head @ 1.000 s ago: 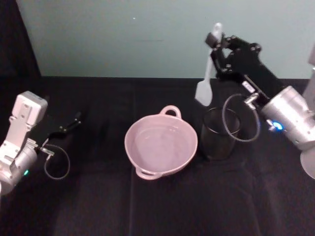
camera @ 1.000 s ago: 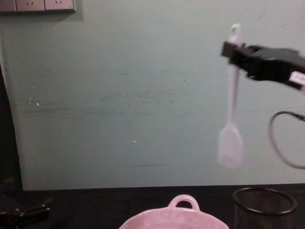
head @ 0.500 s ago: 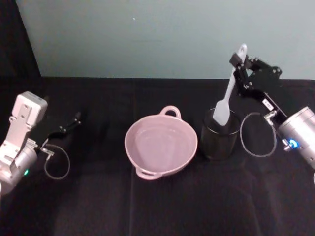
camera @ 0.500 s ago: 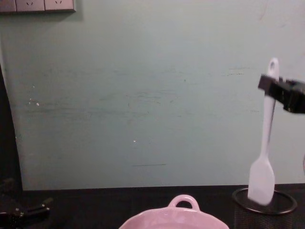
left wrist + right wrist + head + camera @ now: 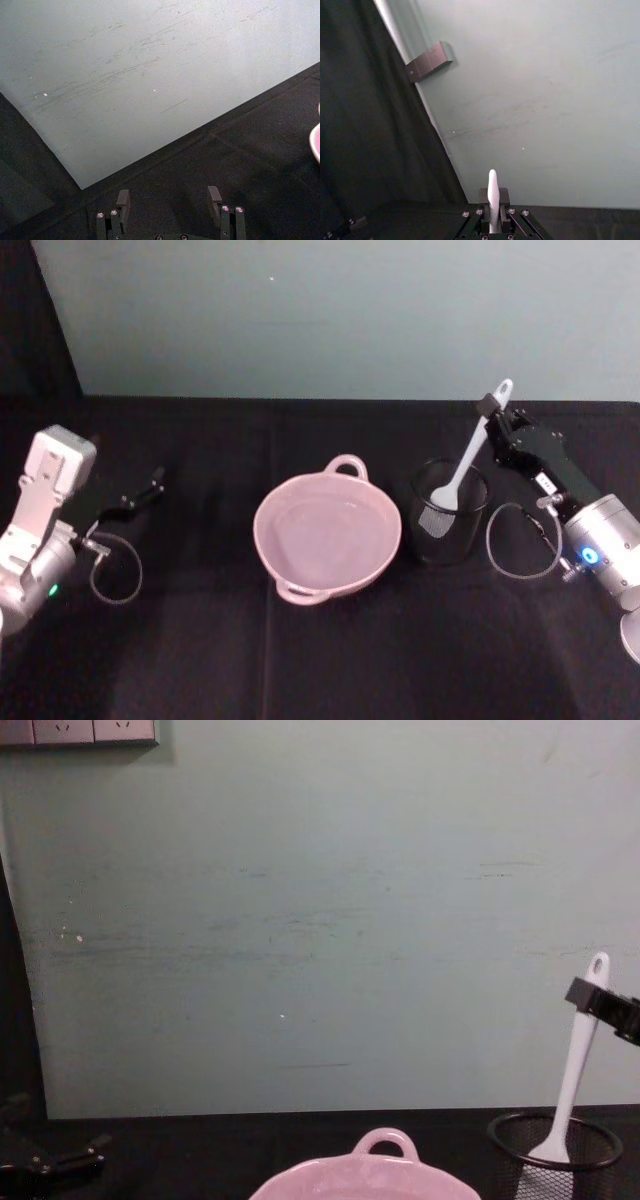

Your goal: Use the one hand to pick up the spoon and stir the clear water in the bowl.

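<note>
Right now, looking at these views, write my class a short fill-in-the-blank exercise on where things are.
1. The right end effector grips the spoon near its ____ end.
2. The spoon's blade sits inside the black ____ cup.
3. The pink bowl stands on the cup's ____ side.
4. The left end effector holds ____.

Missing words: handle; mesh; left; nothing

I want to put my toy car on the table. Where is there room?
Bare black table lies in front of the pink bowl, and between the bowl and the parked left end effector. It is crowded on the right: mesh cup, spoon and right end effector.
</note>
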